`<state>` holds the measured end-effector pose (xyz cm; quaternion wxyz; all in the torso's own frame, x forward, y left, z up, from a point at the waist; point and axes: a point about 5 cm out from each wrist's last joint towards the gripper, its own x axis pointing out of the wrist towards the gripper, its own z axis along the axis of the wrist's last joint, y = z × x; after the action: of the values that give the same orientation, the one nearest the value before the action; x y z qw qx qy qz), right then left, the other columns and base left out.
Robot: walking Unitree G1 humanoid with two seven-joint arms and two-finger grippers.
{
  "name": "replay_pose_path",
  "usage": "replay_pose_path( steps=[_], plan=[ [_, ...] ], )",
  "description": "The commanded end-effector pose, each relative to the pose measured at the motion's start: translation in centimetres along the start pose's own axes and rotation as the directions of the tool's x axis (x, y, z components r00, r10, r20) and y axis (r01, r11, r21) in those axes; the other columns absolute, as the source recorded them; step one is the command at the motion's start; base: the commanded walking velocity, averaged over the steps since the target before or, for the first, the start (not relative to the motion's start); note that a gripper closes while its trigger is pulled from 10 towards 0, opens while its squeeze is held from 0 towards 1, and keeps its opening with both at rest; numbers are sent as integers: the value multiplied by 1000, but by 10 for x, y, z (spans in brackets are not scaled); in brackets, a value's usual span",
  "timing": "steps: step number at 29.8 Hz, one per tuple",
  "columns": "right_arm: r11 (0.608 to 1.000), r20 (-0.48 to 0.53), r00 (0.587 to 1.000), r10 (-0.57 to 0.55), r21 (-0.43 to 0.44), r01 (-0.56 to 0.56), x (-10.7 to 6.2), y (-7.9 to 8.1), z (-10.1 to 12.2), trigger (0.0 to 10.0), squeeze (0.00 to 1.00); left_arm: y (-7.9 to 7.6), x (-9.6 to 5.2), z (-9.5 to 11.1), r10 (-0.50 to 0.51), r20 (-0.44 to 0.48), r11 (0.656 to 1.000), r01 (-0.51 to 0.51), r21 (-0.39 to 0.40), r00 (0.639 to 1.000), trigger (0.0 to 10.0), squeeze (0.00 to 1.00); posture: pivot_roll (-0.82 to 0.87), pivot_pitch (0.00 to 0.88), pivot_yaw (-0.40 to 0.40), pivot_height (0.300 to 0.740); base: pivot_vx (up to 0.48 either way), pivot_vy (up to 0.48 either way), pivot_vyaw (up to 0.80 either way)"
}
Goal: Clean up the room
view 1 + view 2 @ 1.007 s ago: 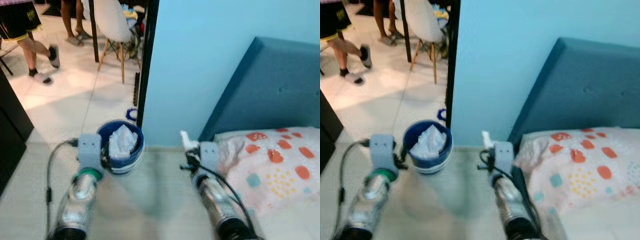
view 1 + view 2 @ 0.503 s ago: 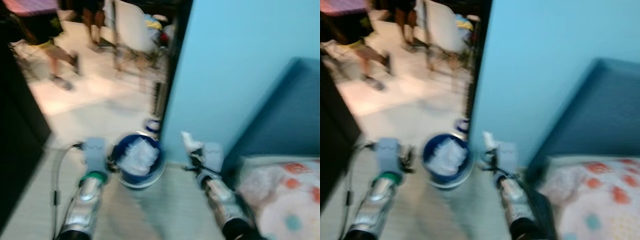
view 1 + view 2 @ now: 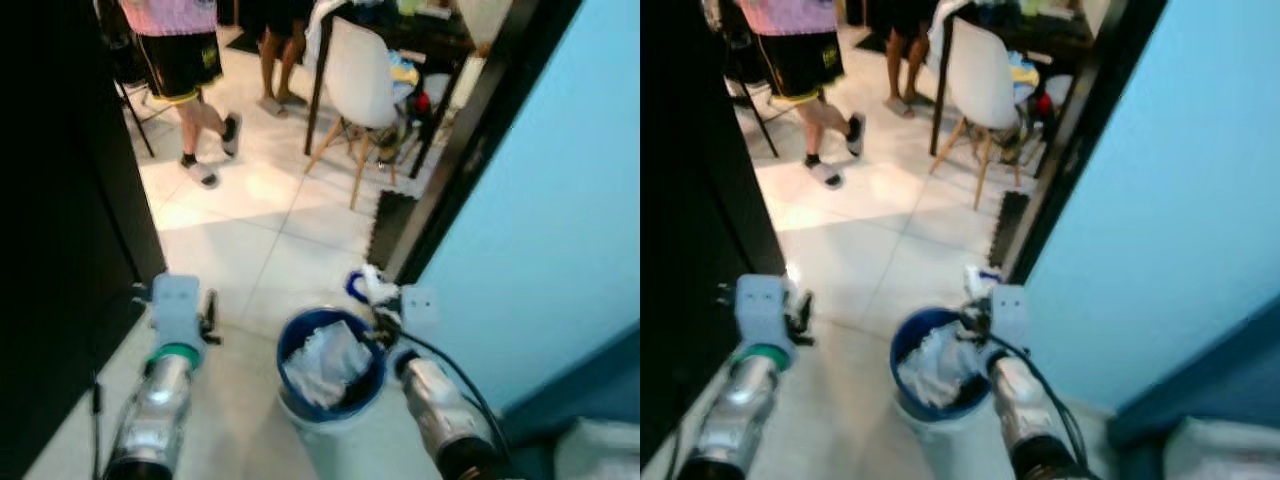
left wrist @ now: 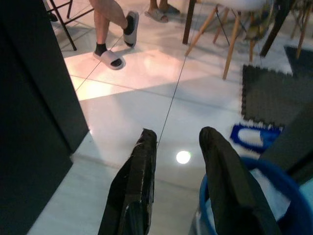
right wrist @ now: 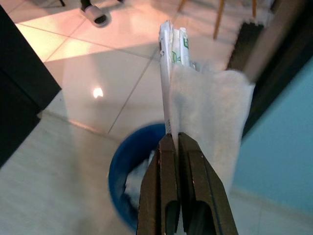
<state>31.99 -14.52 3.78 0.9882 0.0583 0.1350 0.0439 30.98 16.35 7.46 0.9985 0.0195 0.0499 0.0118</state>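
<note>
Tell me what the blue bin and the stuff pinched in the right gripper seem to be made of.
Blue bin: likely plastic, going by its smooth, evenly coloured rim with a slight sheen.
Stuff in the right gripper: a white tissue, soft, matte paper hanging limp with a wavy edge, and thin wrappers beside it, glossy white with green print, seemingly paper or film.

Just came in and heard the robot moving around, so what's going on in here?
The robot is tidying up. Its right tool is shut on a white tissue and a small paper packet, held over the rim of a blue bin that already has crumpled paper in it. Its left tool is open and holds nothing, beside the bin above the floor. A person is standing near a white chair in the next room.
</note>
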Motion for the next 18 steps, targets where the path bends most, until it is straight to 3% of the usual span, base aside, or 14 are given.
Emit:
replay_pose_path(
  steps=[1,9,18],
  plan=[
    [1000,-23,1000,-1,21,1,-1,3,-6,10000,0,9,-3,-8,25,-32,1000,-25,3,999,10000,0,79,5,-51,740,431,0,0],
    [1000,-23,1000,-12,21,13,0,3,-5,10000,0,10,-2,-7,27,-30,1000,-27,4,999,10000,0,78,6,-50,740,433,0,0],
    [999,-37,998,-42,8,42,0,-3,-6,10000,0,10,1,-9,44,-61,998,-42,37,997,10000,0,74,17,-50,740,0,0,0]
  ],
)
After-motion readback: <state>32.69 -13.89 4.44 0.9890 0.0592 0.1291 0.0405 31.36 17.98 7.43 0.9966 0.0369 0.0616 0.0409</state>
